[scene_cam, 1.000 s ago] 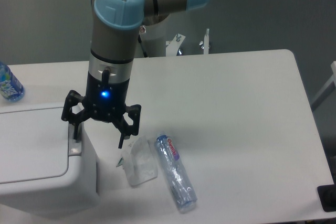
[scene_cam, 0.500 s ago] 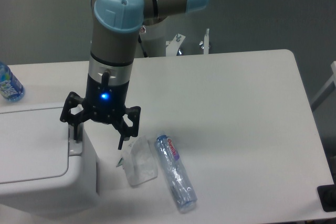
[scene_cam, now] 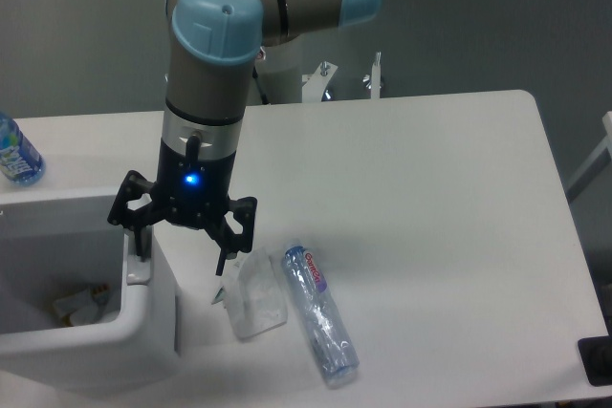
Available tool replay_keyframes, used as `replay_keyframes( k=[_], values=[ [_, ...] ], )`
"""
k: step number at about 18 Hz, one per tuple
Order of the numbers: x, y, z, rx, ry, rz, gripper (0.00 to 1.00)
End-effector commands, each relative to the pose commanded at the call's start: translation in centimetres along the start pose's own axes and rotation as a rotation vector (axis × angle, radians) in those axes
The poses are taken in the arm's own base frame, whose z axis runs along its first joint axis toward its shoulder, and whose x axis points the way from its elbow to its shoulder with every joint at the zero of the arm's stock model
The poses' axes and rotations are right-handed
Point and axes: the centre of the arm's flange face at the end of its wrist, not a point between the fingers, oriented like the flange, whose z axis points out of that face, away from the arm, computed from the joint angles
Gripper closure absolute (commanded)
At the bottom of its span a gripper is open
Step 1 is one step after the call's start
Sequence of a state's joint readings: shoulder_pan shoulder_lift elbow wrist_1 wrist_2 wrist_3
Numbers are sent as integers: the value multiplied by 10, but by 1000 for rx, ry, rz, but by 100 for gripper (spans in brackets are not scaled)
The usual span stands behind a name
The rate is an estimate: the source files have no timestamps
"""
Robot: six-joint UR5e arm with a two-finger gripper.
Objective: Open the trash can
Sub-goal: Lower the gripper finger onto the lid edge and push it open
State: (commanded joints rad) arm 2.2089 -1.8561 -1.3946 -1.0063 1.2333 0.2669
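Note:
The white trash can (scene_cam: 153, 336) fills the lower left corner. Its lid no longer covers the top, and the inside (scene_cam: 53, 274) shows with some crumpled waste (scene_cam: 81, 303) at the bottom. My gripper (scene_cam: 182, 253) hangs tilted over the can's right edge, open, fingers spread wide. The left fingertip (scene_cam: 142, 247) stands right at the small grey push tab (scene_cam: 139, 274); the right fingertip (scene_cam: 223, 260) hangs beyond the can's side, above the table. Nothing is held.
A crushed clear plastic bag (scene_cam: 256, 295) and a clear bottle (scene_cam: 320, 320) lie on the table just right of the can. A blue-labelled bottle (scene_cam: 14, 152) stands at the far left edge. A black object (scene_cam: 595, 360) sits at the lower right corner.
The trash can's lid, shut in both earlier frames, now stands open and the inside shows. My gripper has dipped slightly at the push tab.

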Motion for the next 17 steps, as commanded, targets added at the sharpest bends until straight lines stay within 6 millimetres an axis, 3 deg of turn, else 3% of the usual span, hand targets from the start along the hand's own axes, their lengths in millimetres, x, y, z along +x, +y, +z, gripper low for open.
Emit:
replay_keyframes(
  k=[4,7,11,17],
  values=[
    [-5,-24,-36,72,-34,34,0],
    [-44,-26,-61,89,-106,37,0],
    [-73,-9,-73,-21,-236,160,0],
    [-109,21,-80,-218,-227,382,0]
  ],
)
